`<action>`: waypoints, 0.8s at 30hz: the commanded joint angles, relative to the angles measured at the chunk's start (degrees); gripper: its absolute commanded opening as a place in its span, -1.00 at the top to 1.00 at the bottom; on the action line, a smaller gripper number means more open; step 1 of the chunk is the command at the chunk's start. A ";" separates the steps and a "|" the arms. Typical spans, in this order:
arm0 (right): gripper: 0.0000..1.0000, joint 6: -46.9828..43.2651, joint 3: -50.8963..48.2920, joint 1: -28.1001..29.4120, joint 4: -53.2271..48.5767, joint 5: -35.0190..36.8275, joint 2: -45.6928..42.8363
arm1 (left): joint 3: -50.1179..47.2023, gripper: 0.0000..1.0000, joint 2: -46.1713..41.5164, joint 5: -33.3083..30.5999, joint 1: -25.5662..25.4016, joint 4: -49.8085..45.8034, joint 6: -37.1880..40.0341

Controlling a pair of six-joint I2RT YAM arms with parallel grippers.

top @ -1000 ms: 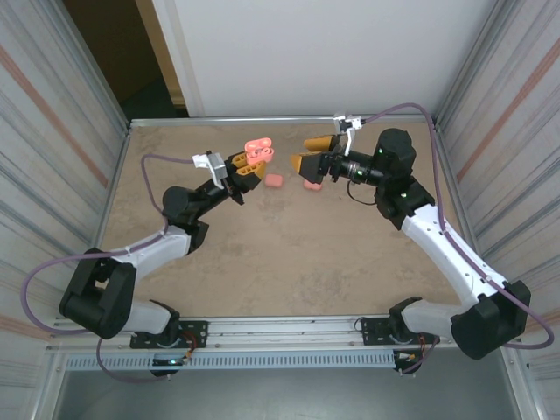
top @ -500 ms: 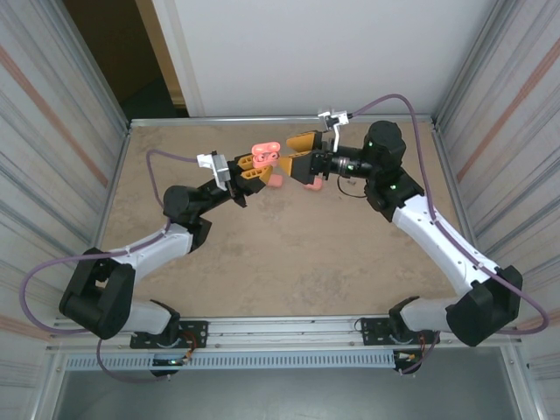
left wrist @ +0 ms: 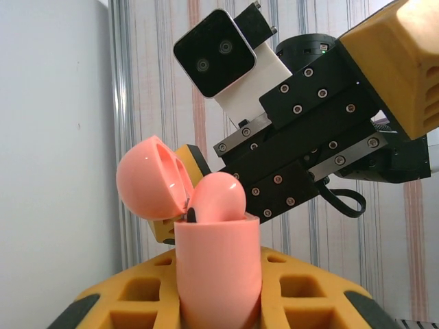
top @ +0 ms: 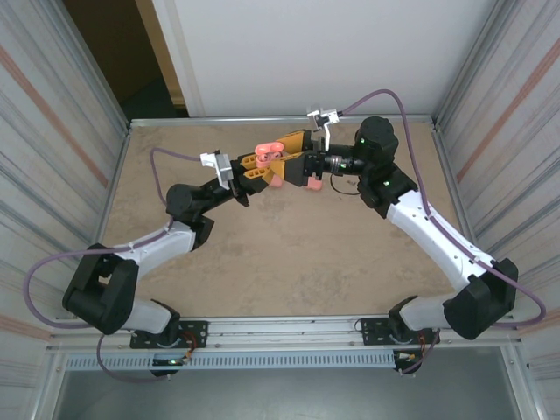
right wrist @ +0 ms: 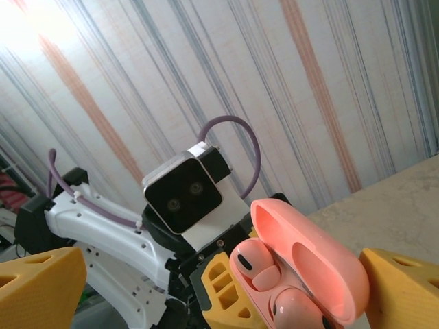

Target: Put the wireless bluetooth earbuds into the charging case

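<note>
Beige counter [top: 289, 254] lies between striped walls. Above its far middle, the left tool [top: 255, 167] clamps the pink charging case [left wrist: 219, 267] upright, its lid [left wrist: 147, 178] flipped open (two earbuds [right wrist: 259, 264] sit in its wells). The right tool [top: 287, 156] stands wide, its jaws flanking the raised case.

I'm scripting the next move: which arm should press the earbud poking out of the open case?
Probably the right: the right gripper is open, free, beside the case; the left gripper is shut on the case, holding it.
</note>
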 commanded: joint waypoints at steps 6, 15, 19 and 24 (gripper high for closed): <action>-1.00 -2.35 2.41 0.89 1.52 -2.52 -1.49 | 2.01 1.00 1.21 0.05 -0.26 1.58 -0.49; -0.98 -4.67 -0.23 1.06 2.24 -1.82 -3.87 | 1.98 1.00 1.70 -0.82 -0.31 1.58 -0.31; -0.98 -5.08 -1.81 0.99 2.29 -1.18 -4.97 | 1.84 1.00 1.87 -1.09 -0.28 1.62 -0.28; -1.00 -7.95 -2.49 0.89 -1.56 3.15 -6.88 | 2.01 1.00 1.73 -1.09 -0.29 1.61 -0.38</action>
